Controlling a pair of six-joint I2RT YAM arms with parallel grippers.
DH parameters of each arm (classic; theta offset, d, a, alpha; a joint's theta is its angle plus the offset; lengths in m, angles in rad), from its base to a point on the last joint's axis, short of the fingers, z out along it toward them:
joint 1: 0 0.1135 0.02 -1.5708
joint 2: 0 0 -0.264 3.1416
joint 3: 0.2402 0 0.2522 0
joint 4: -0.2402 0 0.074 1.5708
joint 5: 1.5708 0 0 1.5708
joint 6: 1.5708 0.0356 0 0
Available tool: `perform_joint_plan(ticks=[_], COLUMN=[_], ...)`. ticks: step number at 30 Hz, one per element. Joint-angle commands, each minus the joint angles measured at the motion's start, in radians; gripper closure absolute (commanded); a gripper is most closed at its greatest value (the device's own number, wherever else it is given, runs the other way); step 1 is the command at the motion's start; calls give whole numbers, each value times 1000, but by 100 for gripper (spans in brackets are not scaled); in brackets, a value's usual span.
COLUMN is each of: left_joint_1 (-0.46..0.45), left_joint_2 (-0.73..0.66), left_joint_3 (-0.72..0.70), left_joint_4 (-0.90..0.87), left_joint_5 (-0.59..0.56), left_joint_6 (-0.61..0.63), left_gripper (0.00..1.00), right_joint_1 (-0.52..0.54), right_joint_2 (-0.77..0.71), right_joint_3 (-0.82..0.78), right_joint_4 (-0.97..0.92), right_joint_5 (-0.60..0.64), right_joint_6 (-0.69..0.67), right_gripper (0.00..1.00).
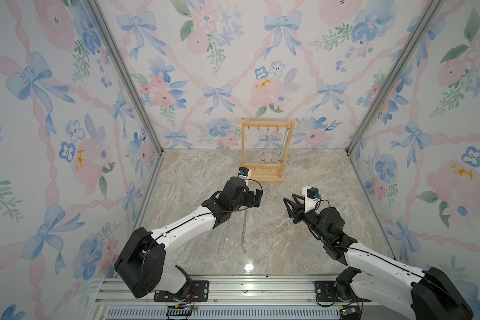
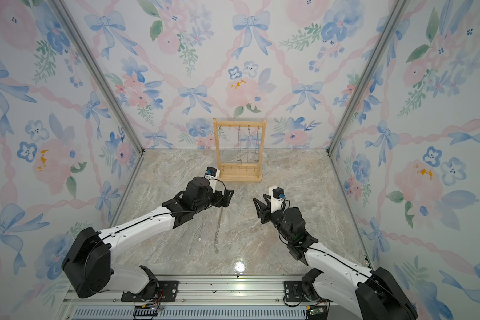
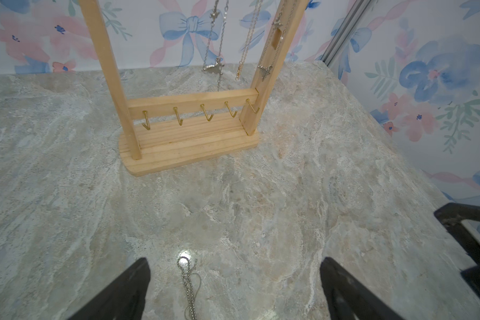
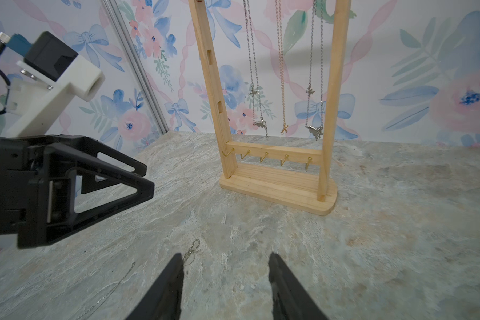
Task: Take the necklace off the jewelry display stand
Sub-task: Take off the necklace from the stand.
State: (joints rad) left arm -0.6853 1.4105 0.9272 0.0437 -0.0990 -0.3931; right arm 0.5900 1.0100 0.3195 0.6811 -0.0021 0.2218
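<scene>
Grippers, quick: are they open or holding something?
Left gripper: open, holding nothing.
Right gripper: open, holding nothing.

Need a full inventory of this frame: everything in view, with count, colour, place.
jewelry display stand: one, light wood, back of the table near the wall
hanging necklaces: three, two silver and one gold, from the stand's top bar
hooks: five, brass, on the stand's low rail, bare
loose necklaces: two, silver, lying on the table by the left arm
table: one, grey-beige marble look
walls: three, floral wallpaper with blue bows
left gripper: one, black, open, over the loose necklaces' end
right gripper: one, black, open, empty, facing the stand
</scene>
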Motion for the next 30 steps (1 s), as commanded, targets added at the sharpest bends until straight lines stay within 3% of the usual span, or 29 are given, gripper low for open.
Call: perform_joint_plan(ticks=[1, 10, 13, 18, 22, 30], left_joint_1=[25, 31, 52, 86, 123, 191], left_joint_2=[-6, -132, -149, -175, -177, -145], left_joint_3=[-32, -67, -65, -65, -66, -60], left_joint_4=[21, 21, 22, 23, 24, 26], left_joint_5=[46, -28, -5, 10, 20, 115], left_joint_6=[-20, 7, -11, -22, -27, -80], left_gripper=[2, 2, 2, 2, 2, 2], right_joint_1=[-4, -18, -24, -31, -55, -95], right_joint_2=[-39, -30, -17, 40, 142, 380], right_joint_3=[2, 39, 98, 293, 536, 919], right_joint_4=[-11, -50, -115, -303, -497, -672], right_joint_5=[-51, -110, -140, -111, -131, -153], right_joint_6=[-20, 1, 29, 69, 74, 109], right_gripper=[50, 52, 52, 54, 57, 62])
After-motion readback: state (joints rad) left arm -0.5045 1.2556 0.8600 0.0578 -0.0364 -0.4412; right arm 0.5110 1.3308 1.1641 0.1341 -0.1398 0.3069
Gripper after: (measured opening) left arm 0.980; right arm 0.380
